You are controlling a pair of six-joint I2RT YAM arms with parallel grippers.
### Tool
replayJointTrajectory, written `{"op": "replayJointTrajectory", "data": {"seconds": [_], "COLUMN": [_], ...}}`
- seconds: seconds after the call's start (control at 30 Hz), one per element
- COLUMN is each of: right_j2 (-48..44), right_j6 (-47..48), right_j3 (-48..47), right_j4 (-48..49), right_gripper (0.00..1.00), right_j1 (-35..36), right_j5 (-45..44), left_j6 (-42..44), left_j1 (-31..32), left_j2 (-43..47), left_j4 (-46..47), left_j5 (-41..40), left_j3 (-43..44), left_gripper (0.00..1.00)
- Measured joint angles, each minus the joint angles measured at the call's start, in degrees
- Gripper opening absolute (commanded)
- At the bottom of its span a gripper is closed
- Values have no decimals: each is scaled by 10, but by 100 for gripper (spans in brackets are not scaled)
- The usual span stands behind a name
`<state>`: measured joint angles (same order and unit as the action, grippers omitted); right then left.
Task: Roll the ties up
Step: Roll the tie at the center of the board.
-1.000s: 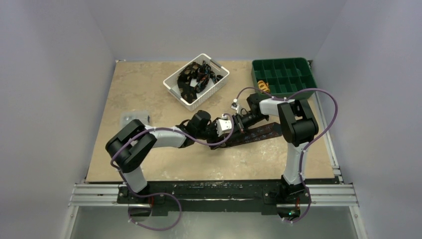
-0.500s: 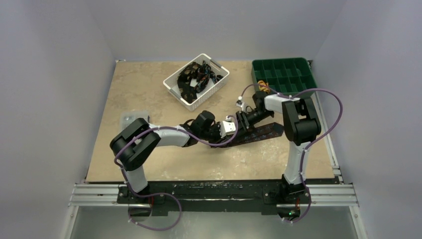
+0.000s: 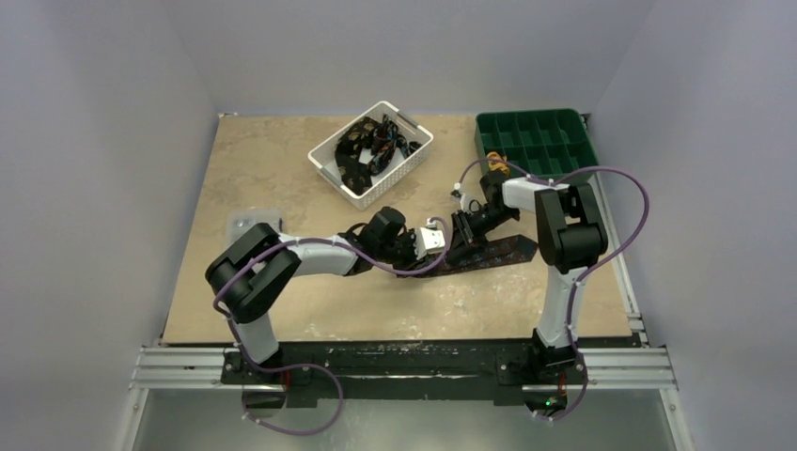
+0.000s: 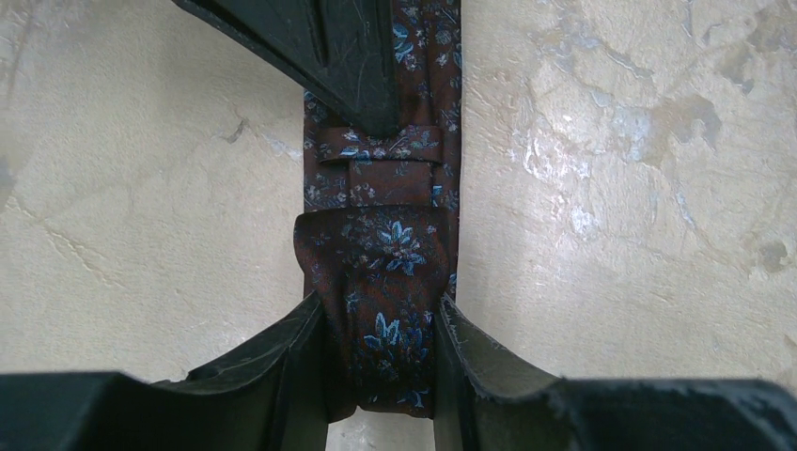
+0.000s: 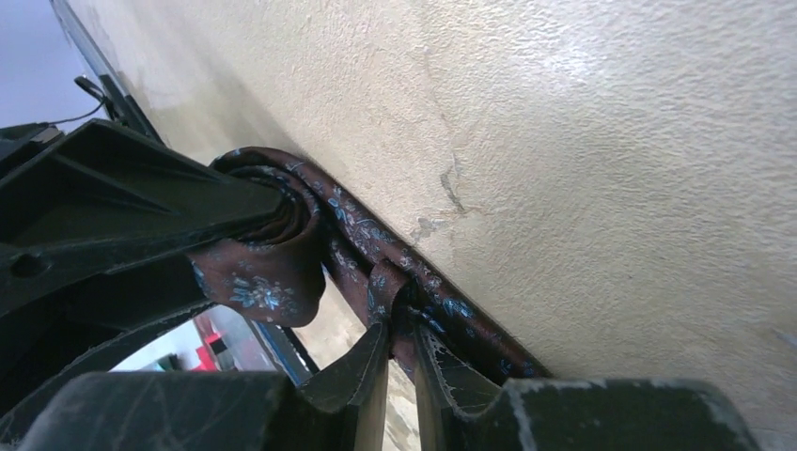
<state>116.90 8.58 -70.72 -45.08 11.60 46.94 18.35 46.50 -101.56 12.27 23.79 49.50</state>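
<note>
- We find the left tool (image 3: 434,241) closed to a medium gap on the rolled end of the tie (image 3: 503,249). In the left wrist view the roll sits squarely between its fingertips.
- The right tool (image 3: 461,233) stands just beyond the left tool, nearly shut, with a fold of the tie pinched between its tips.
- Change noted: over the last second the left tool has narrowed onto the roll. The right tool let go, shifted slightly away from the left tool, and closed again.
- We judge this a re-grip between turns. The roll is begun but short, and most of the tie is unrolled.
- The unrolled length lies flat on the table (image 3: 282,169), running out from under the right tool on the side away from the left tool.
- Only the left wrist view shows the keeper loop (image 4: 376,146) just ahead of the roll, directly below the right tool's finger. The next turn must pass over it.
- Only the right wrist view shows the right tool (image 5: 399,331) gripping the tie (image 5: 376,240) at a raised fold rather than the flat strip.
- Only the top view shows the basket (image 3: 329,162) holding other ties (image 3: 371,146) and the green tray (image 3: 531,115), both well beyond the tools.
- Risk, in our judgement: the roll may loosen or skew at the loop.
</note>
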Motion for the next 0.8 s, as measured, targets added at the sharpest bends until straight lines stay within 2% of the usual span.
{"op": "replayJointTrajectory", "data": {"seconds": [0.33, 0.5, 0.63, 0.8], "right_j2": [1, 1, -1, -14], "right_j6": [-32, -36, -34, -19], "right_j3": [4, 8, 9, 9], "right_j4": [5, 6, 7, 8], "right_gripper": [18, 20, 27, 45], "right_j1": [1, 4, 6, 6], "right_j5": [-10, -8, -2, 22], "left_j6": [27, 43, 53, 54], "left_j1": [-1, -1, -2, -3], "left_j2": [23, 19, 6, -6], "left_j4": [-30, -54, -83, -110], "left_j5": [7, 13, 14, 13], "left_j3": [2, 3, 22, 44], "left_gripper": [11, 14, 18, 22]}}
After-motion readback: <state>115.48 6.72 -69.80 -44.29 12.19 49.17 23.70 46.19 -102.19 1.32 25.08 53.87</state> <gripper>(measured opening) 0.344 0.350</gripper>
